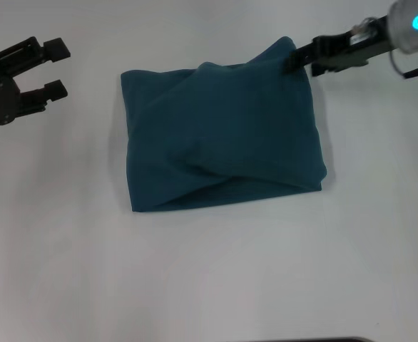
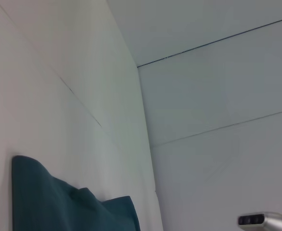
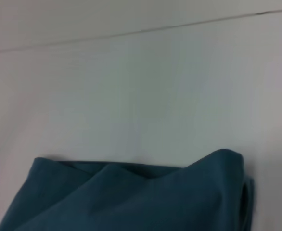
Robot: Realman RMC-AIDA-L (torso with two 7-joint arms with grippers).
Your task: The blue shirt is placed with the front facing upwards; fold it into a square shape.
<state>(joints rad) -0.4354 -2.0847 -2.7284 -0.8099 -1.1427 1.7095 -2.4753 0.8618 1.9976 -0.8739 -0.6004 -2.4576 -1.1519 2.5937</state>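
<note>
Teal-blue shirt [image 1: 220, 135] lay folded into a rough rectangle mid-table [image 1: 209, 285], plain side up, no lettering showing, loose diagonal fold across the lower half. Far right corner was bunched and raised. Right gripper [image 1: 292, 59] sat at that corner, fingers close together against the cloth; a firm grip could not be confirmed. Left gripper [image 1: 55, 69] was well apart at the left, jaws spread, holding nothing.
</note>
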